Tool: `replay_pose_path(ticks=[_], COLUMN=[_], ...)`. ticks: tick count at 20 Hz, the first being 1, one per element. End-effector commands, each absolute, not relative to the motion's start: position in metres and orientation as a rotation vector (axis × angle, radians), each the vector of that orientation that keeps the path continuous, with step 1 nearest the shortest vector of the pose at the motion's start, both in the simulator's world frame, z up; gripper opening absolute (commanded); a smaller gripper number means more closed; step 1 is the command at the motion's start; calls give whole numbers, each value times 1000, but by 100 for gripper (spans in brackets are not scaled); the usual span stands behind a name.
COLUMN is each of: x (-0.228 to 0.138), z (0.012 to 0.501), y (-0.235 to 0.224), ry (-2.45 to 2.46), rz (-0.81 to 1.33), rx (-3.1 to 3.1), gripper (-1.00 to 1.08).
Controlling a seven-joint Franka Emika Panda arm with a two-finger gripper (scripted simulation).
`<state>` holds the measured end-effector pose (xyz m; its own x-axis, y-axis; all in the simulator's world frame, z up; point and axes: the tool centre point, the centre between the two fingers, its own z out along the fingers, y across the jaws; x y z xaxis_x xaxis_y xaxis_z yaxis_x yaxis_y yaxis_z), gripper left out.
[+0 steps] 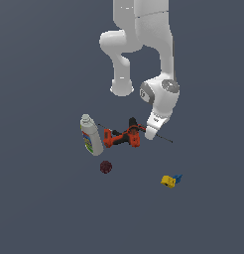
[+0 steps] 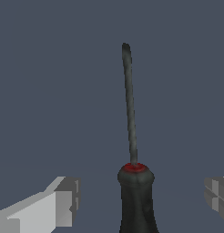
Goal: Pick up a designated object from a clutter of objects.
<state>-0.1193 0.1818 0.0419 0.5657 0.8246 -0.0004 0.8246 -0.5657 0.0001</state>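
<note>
My claw [image 2: 139, 200] is spread wide, a finger [image 2: 59, 202] on each side of the screwdriver [image 2: 132, 136] and neither touching it. Its black handle runs out of the wrist view, the thin shaft pointing away from me. From outside, my wrist hides the handle, beside the drill [image 1: 123, 137].

The arm reaches low, its hand [image 2: 140, 200] apparently spread wide.

plain dark grey-blue floor [image 1: 39, 208]
</note>
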Motion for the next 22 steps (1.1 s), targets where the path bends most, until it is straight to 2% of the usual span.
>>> replay_pose_path(ticks=[1,13,14,22], x=[-120,-119,-119,-119], z=[30,13,13,13], y=[182,182,182,182], ry=[1466,1468,1468,1468], rz=[-1,0,0,0], rx=[2778,2778,2778,2778], gripper=[100,100,-100,-100])
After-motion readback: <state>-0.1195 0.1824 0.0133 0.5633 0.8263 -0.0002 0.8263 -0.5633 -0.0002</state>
